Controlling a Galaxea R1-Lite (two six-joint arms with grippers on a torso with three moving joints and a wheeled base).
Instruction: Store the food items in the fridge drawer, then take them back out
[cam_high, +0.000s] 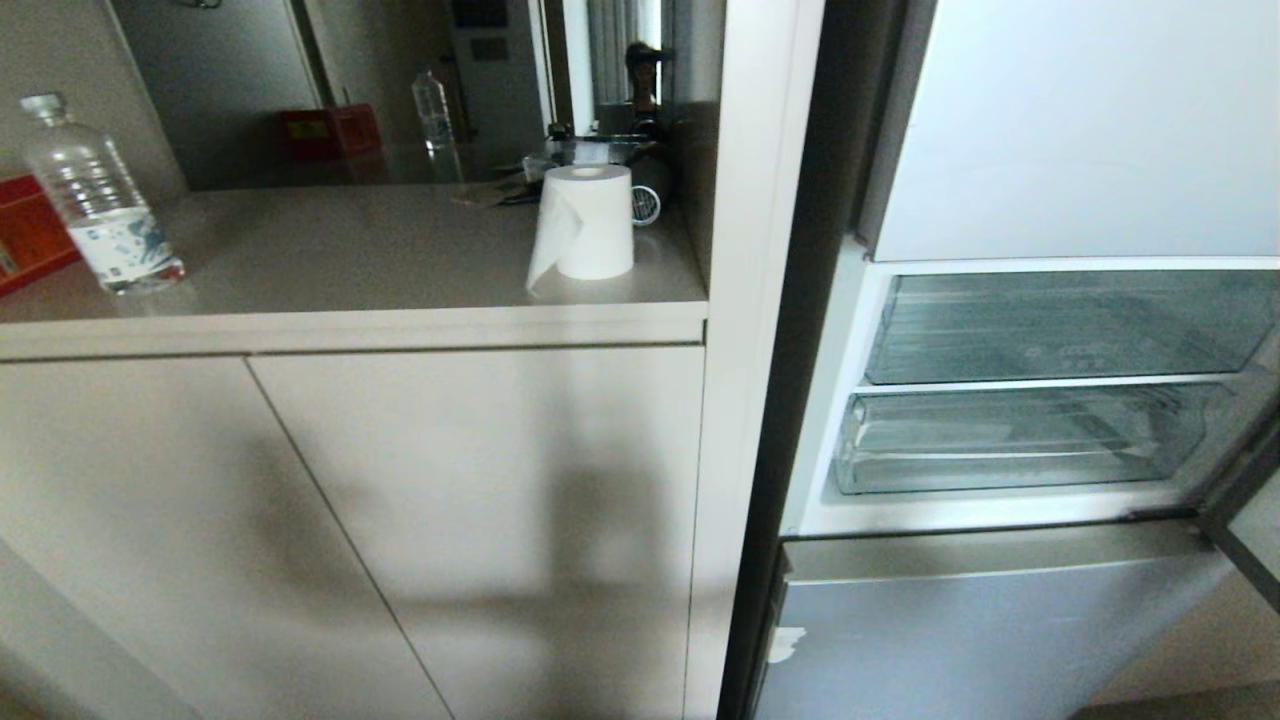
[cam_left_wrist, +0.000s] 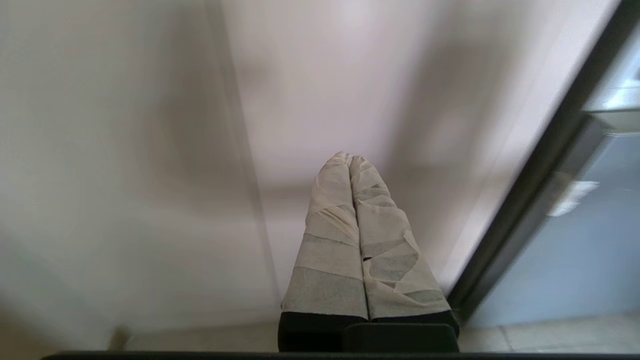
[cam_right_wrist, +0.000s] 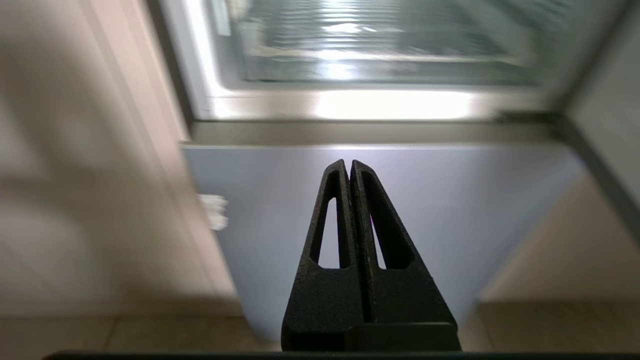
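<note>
Nothing's started yet: the fridge drawer (cam_high: 1020, 440) sits pushed in and looks empty, no food visible, left gripper (cam_left_wrist: 349, 159) and right gripper (cam_right_wrist: 348, 164) both closed on nothing.

Fridge compartment open at front; counter side mostly closed off.

Fridge drawer (cam_high: 1020, 440) sits pushed in under the upper clear bin (cam_high: 1070, 330), only a thin gap between them, so no way in from above; its front lip faces open air; open fridge door (cam_high: 1245, 520) edges the right side; white pillar (cam_high: 750, 300) walls the left; blue-grey lower panel (cam_right_wrist: 400, 210) closed below; left gripper (cam_left_wrist: 350, 159) and right gripper (cam_right_wrist: 348, 162), jaws together, hang low before cabinet doors (cam_high: 350, 520) and panel, air ahead; desk (cam_high: 350, 260) bare in the middle, bottle (cam_high: 100, 200) at left, paper roll (cam_high: 588, 222) at right.
</note>
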